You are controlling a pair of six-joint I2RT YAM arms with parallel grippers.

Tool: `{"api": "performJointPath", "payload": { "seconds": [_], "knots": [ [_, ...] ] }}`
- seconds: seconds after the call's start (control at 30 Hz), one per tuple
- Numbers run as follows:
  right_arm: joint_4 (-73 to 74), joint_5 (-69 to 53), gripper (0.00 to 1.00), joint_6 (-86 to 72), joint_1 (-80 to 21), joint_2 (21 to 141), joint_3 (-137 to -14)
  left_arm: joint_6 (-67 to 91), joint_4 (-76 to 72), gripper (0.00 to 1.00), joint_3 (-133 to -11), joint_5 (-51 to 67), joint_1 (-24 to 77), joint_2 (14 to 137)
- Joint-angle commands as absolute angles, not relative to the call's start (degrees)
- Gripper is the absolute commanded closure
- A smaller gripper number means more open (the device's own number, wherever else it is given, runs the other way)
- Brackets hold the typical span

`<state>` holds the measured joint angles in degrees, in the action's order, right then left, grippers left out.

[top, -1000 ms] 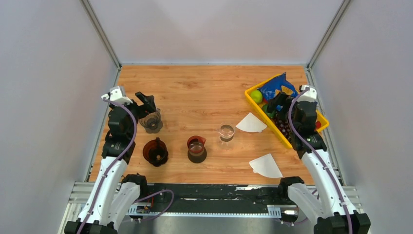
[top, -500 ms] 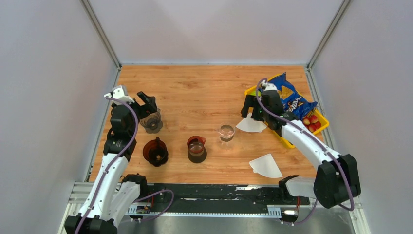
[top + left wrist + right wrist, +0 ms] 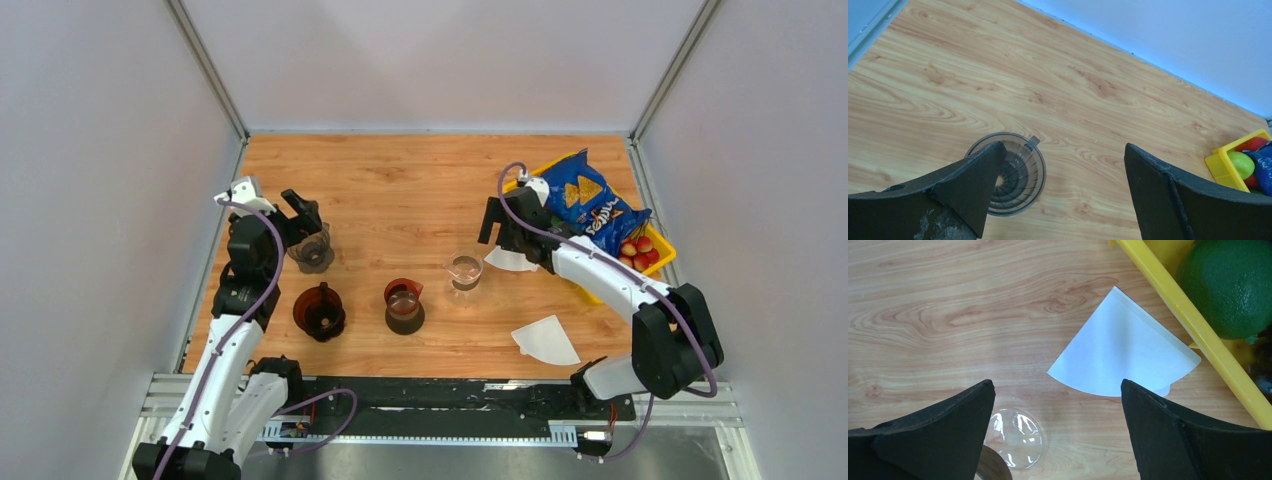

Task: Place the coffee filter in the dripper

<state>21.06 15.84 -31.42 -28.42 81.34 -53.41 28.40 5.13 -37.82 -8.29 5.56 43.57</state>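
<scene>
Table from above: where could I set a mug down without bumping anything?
Widest bare wood: the far half of the table, between the back wall and the row of drippers. A smaller patch sits at the near edge, between the red-brown dripper and the near filter. Crowded: by the yellow bin, where the open right gripper hangs over the far filter.

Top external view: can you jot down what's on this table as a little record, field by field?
left pincer: open, by the clear dripper
right pincer: open, above the far coffee filter
near coffee filter: flat on the table, untouched
brown dripper: no filter in it
glass cup: beside the far coffee filter
yellow tray: holds a chip bag and a lime
</scene>
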Motion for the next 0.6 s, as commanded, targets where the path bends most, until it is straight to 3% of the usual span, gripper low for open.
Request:
{"api": "performJointPath", "payload": {
  "seconds": [0.0, 0.2, 0.57],
  "knots": [
    [20.7, 15.0, 0.0, -30.8, -29.1, 81.8, -58.1, 29.1, 5.3, 0.0, -39.9, -9.8, 5.3, 43.5],
    [20.6, 10.4, 0.0, -23.7, -32.4, 83.4, -64.1, 29.7, 7.1, 0.0, -40.9, -10.8, 5.3, 44.5],
    [19.6, -1.6, 0.0, -10.5, -47.0, 94.7, -81.8, 38.7, 21.1, 0.0, -43.6, -23.8, 5.3, 45.2]
  ]
}}
